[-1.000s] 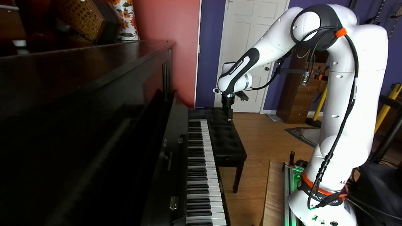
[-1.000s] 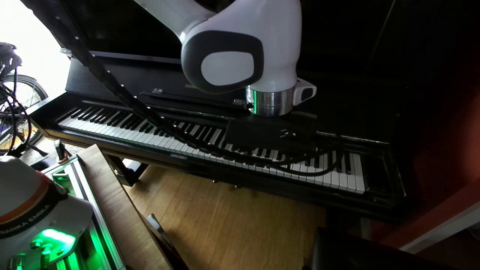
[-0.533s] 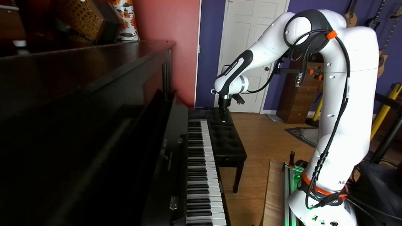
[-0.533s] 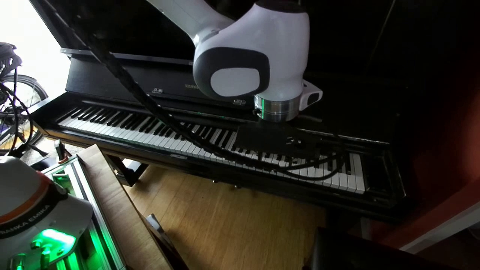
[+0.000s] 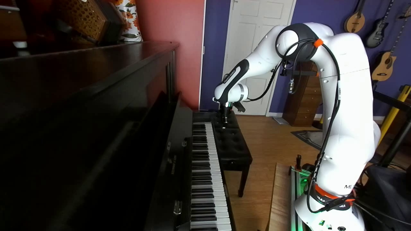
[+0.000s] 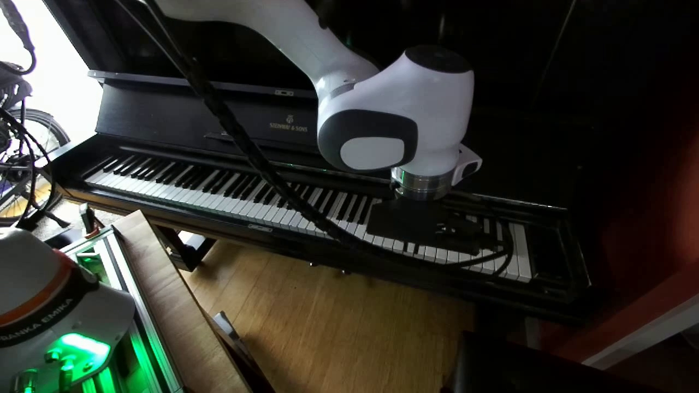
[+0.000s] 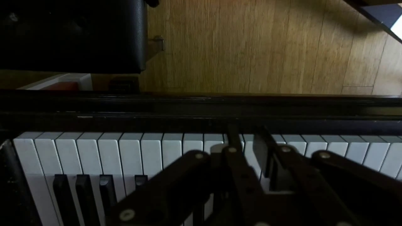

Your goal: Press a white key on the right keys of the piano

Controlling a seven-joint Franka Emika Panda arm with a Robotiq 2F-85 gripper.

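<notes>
Jaws: apart, narrow gap; white key seen thru it in wrist view;
Bike: far L in an exterior view, partly cut off;
Arm base: lower L, white w/ orange band; green light on it;
Wood board: just beside base, running diag.;
Piano: glossy, v. dark upright, across most of same view; lettering reads Steinway & Sons;
Cable: black, slants down across keyboard;
Arm: white, in from top;
Gripper: dark, pointing down, near R end of keyboard; can't tell if touching a key;
Right keys: R end of piano, partly hidden by gripper & cable; last few white ones in sight past them;
Bench: lower R, dim; black padded top also upper L in wrist view;
Wall: red, far R
</notes>
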